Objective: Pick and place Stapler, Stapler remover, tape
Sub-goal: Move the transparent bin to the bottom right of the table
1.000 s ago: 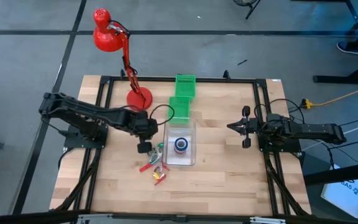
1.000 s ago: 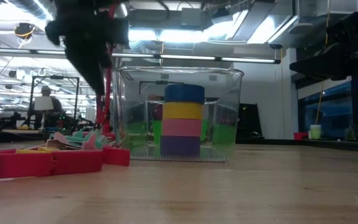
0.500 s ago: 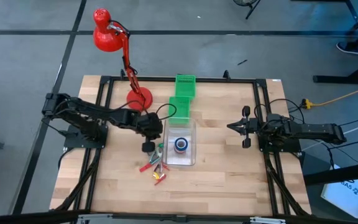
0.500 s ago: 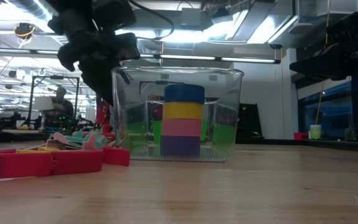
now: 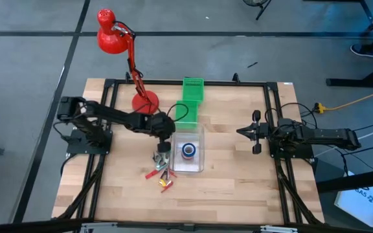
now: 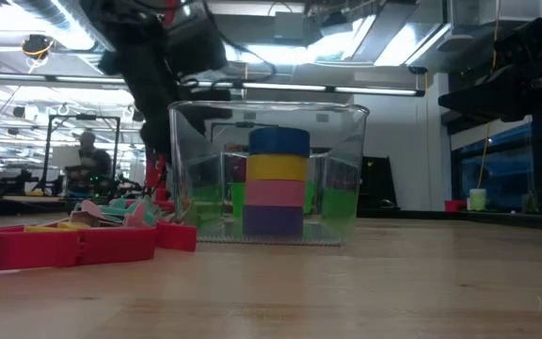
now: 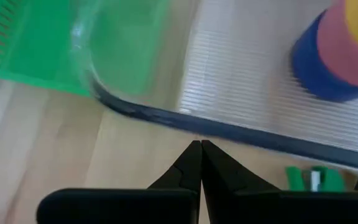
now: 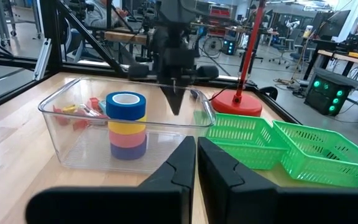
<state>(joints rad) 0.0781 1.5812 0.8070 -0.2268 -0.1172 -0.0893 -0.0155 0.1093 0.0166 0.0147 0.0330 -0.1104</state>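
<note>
Left gripper [image 5: 162, 146] shut and empty low beside the clear bin's [image 5: 199, 167] left wall; right gripper [image 5: 243, 132] shut, parked well to the right.

Tape stack [image 6: 277, 181] stands upright inside the bin, axis vertical, blue on top, then yellow, pink, blue: that part looks done. The red stapler [image 6: 69, 247] lies flat outside on the table [image 5: 238, 181], long axis crosswise in the low view, among small pieces [image 5: 163, 173] too small to identify; stapler and remover apparently still to place.

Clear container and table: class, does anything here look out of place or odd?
Only the tape is stacked inside the clear container. A cluster of small mixed-colour pieces lies outside it on the table, just beyond its wall, below the shut left pincer. Nothing looks spilled or damaged.
</note>
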